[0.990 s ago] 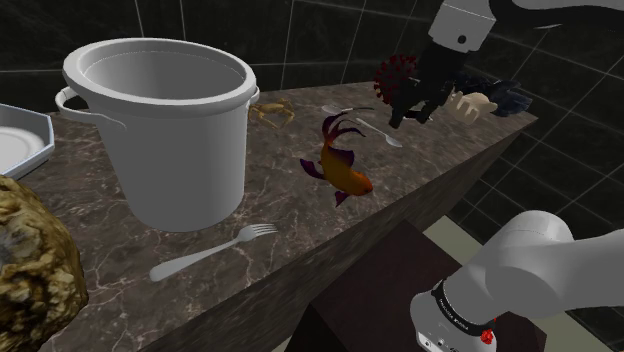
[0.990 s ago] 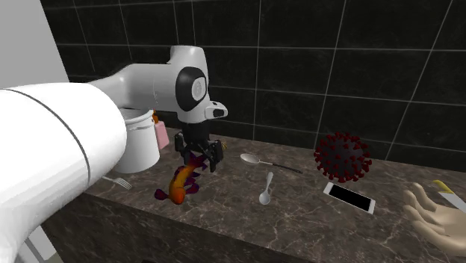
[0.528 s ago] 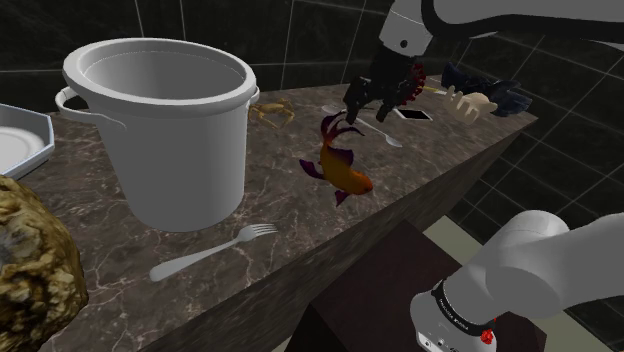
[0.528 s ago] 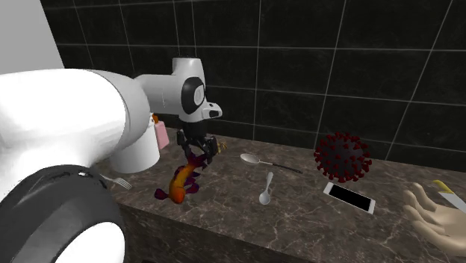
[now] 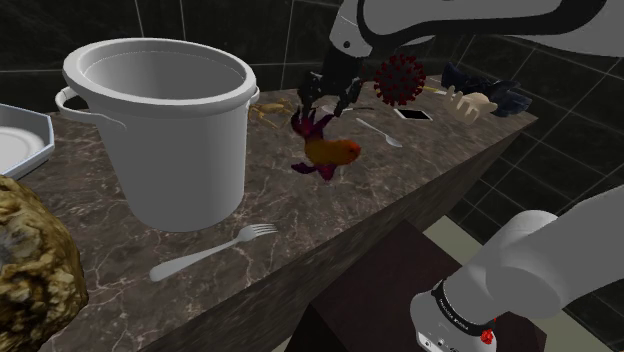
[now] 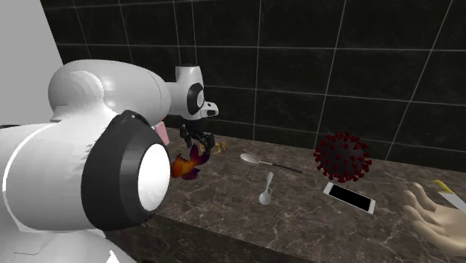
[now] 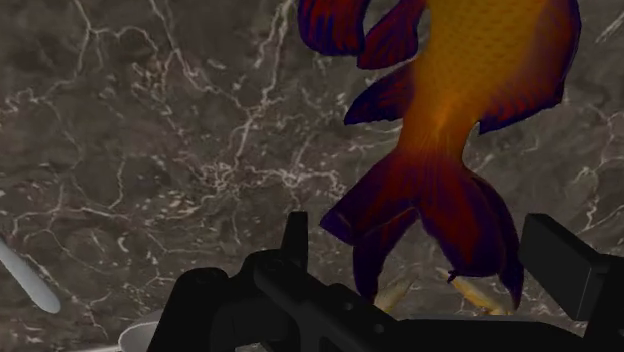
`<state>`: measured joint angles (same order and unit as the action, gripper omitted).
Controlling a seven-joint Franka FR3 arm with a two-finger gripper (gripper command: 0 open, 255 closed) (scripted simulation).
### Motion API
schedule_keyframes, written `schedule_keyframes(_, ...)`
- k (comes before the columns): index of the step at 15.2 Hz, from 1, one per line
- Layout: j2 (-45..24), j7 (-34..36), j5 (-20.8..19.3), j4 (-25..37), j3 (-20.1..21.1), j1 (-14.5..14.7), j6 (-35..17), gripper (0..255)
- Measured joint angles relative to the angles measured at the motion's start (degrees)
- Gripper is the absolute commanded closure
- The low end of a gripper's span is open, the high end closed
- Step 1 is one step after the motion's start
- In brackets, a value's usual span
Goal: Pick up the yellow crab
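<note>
Dark marble desk (image 5: 300,220) under a black tiled wall (image 5: 300,30), and the gripper (image 5: 322,98) is down low, right over the tail end of the orange fish (image 5: 328,150). From the wrist, the fingers (image 7: 565,265) stand wide apart, with the fish's purple tail in the gap between them. I can't tell if either one touches it. The yellow crab (image 5: 268,110) sits on the desk just past the fish's tail, on the wall side. It is free of the fingers, and a couple of its pale legs (image 7: 475,293) peek out from under the tail.

Next to the fish on the shoulder view's left is a big white bucket (image 5: 170,140). On the fish's other side lies a spoon (image 5: 382,133), and further that way are a spiky red ball (image 5: 400,80) and a phone (image 5: 413,114). A fork (image 5: 215,250) lies well apart from the fish, toward the desk's front edge.
</note>
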<state>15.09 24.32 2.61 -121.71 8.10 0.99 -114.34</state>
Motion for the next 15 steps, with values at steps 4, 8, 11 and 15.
schedule_keyframes(4,-7.7,2.9,-1.0,5.4,1.1,0.0,-3.1,0)
schedule_keyframes(8,-16.5,6.4,-2.8,13.5,2.1,0.5,-5.3,0)
schedule_keyframes(11,-22.5,8.5,-4.2,19.7,2.3,1.1,-6.2,0)
schedule_keyframes(15,-28.2,10.5,-5.6,24.9,2.4,1.9,-7.6,0)
